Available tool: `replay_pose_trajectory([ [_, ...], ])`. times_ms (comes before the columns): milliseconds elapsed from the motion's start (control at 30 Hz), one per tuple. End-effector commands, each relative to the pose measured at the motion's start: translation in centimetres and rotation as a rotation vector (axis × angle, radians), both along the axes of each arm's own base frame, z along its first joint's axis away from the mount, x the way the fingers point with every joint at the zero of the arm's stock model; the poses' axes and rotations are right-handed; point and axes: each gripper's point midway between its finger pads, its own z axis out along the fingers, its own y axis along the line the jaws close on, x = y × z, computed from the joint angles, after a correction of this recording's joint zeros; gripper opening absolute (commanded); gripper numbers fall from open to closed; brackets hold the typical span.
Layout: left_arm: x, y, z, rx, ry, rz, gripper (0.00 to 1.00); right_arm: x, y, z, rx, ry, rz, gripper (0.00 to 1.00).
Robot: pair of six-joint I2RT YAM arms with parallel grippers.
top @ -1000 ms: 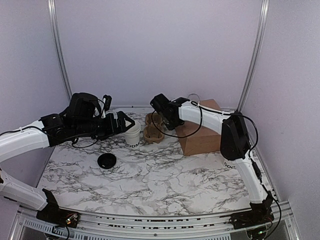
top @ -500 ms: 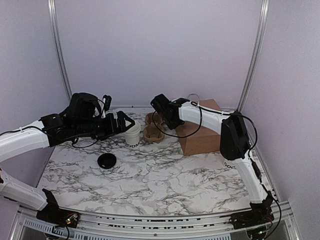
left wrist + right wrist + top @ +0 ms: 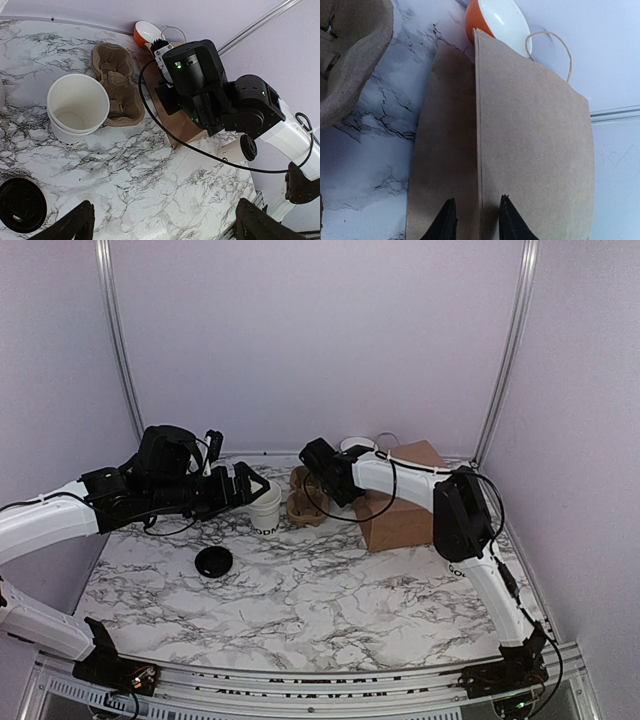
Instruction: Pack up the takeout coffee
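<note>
Left fingers (image 3: pixel 80 225) spread wide, empty; takeout coffee cup (image 3: pixel 77 107) stands open on the counter (image 3: pixel 125 175) just ahead of them, black lid (image 3: pixel 21 205) lying off well below the fingers. Right fingers (image 3: pixel 446 222) narrowly parted astride the paper bag (image 3: pixel 535 150) edge, can't tell if pinching. Cup likely light, thin-walled, crushable: take mid-wall, gentle squeeze, not the rim.

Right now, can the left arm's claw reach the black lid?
Probably yes. The black lid lies bare on the table, well below the open left claw, with nothing between them.
</note>
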Motion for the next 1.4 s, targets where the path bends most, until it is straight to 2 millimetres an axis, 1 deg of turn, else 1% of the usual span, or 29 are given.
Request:
replay_pose_trajectory([
  [0, 0.1, -0.2, 0.9, -0.008, -0.016, 0.000, 0.99, 0.9, 0.3, 1.1, 0.006, -0.055, -0.014, 0.26],
  [100, 0.1, -0.2, 0.8, -0.006, -0.014, 0.002, 0.99, 0.9, 0.1, 1.6, 0.000, -0.073, -0.027, 0.22],
  [200, 0.2, -0.3, 0.7, -0.004, -0.011, 0.000, 0.99, 1.0, -0.1, 2.4, 0.001, -0.092, -0.034, 0.14],
  [433, 0.3, -0.3, 0.8, -0.004, -0.014, -0.001, 0.99, 1.1, 0.1, 4.9, 0.037, -0.137, -0.034, 0.00],
  [633, 0.3, -0.5, 0.6, -0.003, -0.008, -0.004, 0.99, 1.0, 0.0, 7.6, 0.068, -0.177, -0.038, 0.00],
  [700, 0.4, -0.6, 0.6, -0.004, -0.008, -0.006, 0.99, 0.7, 0.0, 9.0, 0.083, -0.198, -0.042, 0.00],
  [933, 0.8, -1.3, 0.6, -0.005, -0.005, -0.017, 0.99, -0.5, -0.4, 14.9, 0.192, -0.287, -0.063, 0.00],
  [1100, 1.1, -2.0, 0.7, -0.011, -0.002, -0.029, 0.99, -1.3, -0.7, 18.8, 0.265, -0.348, -0.059, 0.00],
  [1133, 1.2, -2.0, 0.7, -0.013, -0.001, -0.030, 0.99, -1.4, -0.7, 19.2, 0.275, -0.354, -0.057, 0.00],
  [1367, 1.5, -2.3, 1.1, -0.013, -0.009, -0.026, 0.99, -2.7, -1.1, 23.8, 0.381, -0.431, -0.035, 0.00],
])
